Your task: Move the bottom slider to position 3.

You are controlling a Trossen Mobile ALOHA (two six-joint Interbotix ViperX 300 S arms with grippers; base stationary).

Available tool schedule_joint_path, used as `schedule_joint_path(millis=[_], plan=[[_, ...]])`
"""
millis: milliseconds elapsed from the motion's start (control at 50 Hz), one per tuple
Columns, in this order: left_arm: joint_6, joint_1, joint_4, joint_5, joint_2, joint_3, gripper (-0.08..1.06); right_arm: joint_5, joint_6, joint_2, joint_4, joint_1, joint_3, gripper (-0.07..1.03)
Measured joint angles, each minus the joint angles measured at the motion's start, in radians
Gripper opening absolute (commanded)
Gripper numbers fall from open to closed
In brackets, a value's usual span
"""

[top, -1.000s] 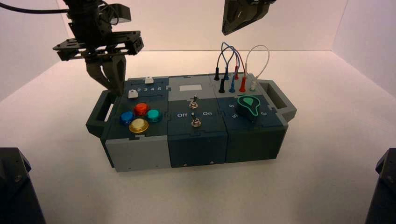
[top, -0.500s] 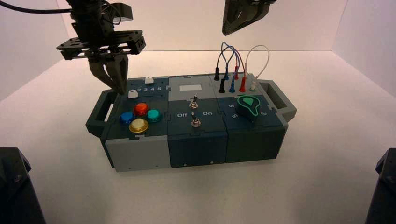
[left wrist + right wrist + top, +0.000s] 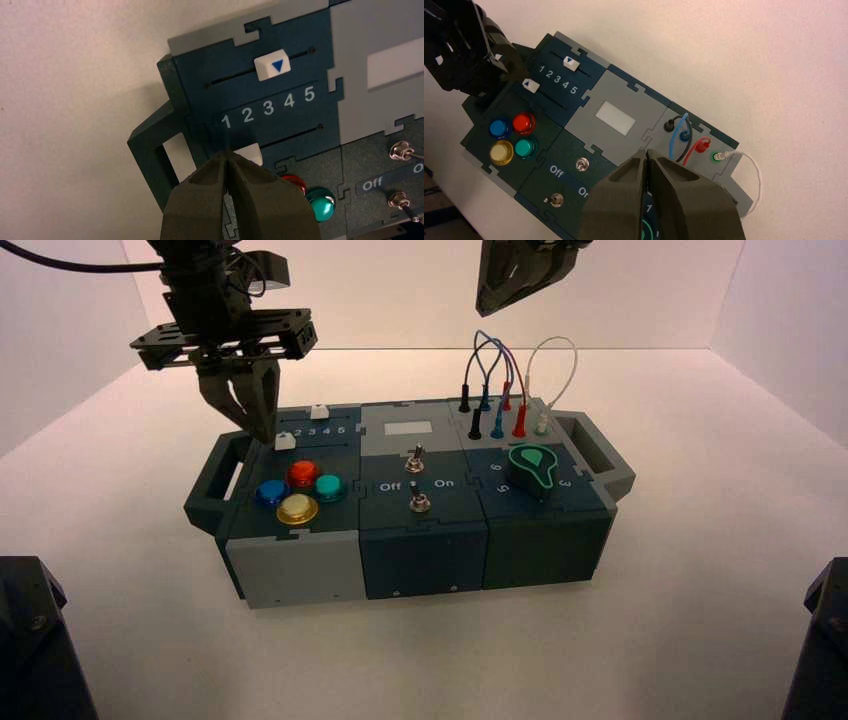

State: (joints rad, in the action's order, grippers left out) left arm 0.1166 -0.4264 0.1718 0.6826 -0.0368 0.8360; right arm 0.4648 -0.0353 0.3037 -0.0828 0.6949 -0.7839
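The bottom slider (image 3: 251, 151), a white square knob, sits near the 1 end of its track; it also shows in the high view (image 3: 284, 441) and the right wrist view (image 3: 530, 85). The printed numeral 3 (image 3: 268, 107) lies in the digit row 1 to 5 between the two tracks. My left gripper (image 3: 226, 152) is shut, with its tips just on the handle side of the knob (image 3: 266, 435); I cannot tell whether they touch it. The twin top slider (image 3: 271, 65) stands between 3 and 4. My right gripper (image 3: 646, 151) is shut and held high over the box's back (image 3: 520, 275).
The box (image 3: 290, 570) stands on a white table. Four coloured buttons (image 3: 297, 492) lie in front of the sliders. Two toggle switches (image 3: 417, 480) are in the middle. A green dial (image 3: 533, 468) and plugged wires (image 3: 500, 390) are on the right. The side handle (image 3: 208, 490) juts out beside the left gripper.
My left gripper has shifted a little to the right, closing in on the bottom slider's knob. The knob and the right arm have not moved.
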Motion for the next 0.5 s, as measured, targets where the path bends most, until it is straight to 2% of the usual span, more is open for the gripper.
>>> schedule_joint_path(millis=[500], plan=[[0.000, -0.021, 0.000, 0.000, 0.031, -0.029, -0.03, 0.000, 0.000, 0.000, 0.000, 0.000, 0.000, -0.02]])
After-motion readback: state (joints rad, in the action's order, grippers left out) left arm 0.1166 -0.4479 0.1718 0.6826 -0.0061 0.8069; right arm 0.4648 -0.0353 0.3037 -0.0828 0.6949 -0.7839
